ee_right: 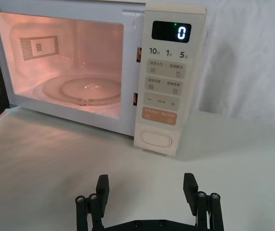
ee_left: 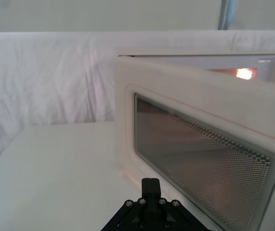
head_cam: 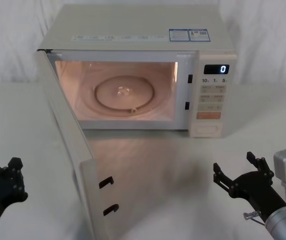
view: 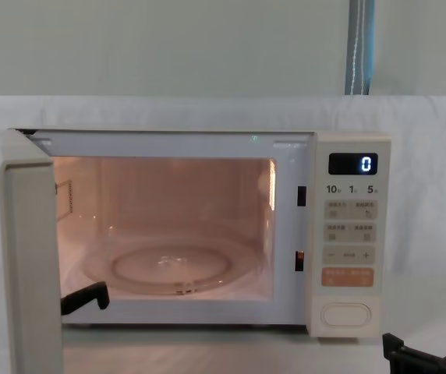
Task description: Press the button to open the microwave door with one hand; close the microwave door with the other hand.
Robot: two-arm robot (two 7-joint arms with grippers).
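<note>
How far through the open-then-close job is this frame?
Opening looks done: the microwave door stands swung wide, cavity lit, and the right tool sits open, back from the button. In hand: the left tool is low on the door's outer side, not touching it. Left: pushing the door shut.

Open microwave door (head_cam: pixel 68 150) blocks the left pincer (head_cam: pixel 5 182)

Head cam high, chest low; both face microwave (head_cam: pixel 138 70) front.
</note>
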